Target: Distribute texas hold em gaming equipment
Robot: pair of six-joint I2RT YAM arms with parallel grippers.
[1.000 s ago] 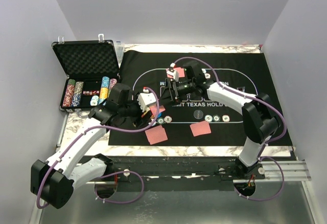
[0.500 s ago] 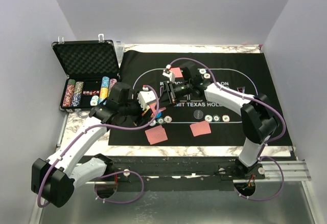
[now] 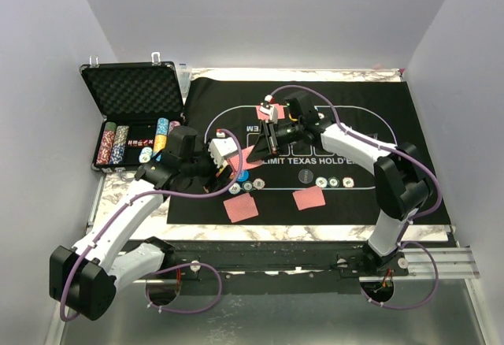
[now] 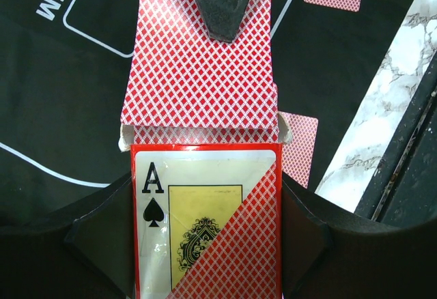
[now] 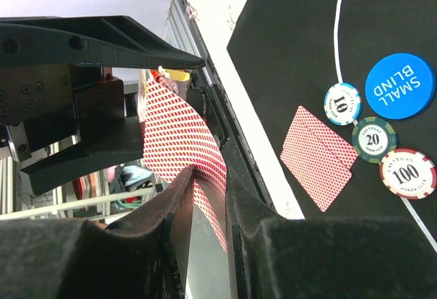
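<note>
White walls close in on a marble desk (image 3: pixel 130 203) draped with a black felt mat (image 3: pixel 409 124). At the far left corner an open foam-lined case (image 3: pixel 130 93) holds rows of poker chips (image 3: pixel 118 143).

Over the mat's left half the two arms meet. The left hand (image 4: pixel 205 244) is clamped on both sides of a red-orange card box (image 4: pixel 205 210), whose face shows an ace of spades. A red-backed playing card (image 4: pixel 201 74) is just clear of the box's open end. The right hand (image 5: pixel 208 176) is pinched shut on that card's far edge, one dark fingertip (image 4: pixel 222 5) lying across its back.

On the felt below, a blue SMALL BLIND button (image 5: pixel 399 85) sits just beside three striped chips (image 5: pixel 374 139) marked 10, 20 and 100, which sit close together. A pair of face-down cards (image 5: pixel 317 152) lies near them, overlapping. Two more pairs (image 3: pixel 309 198) lie apart, one along the mat's near edge and one toward its far edge.
</note>
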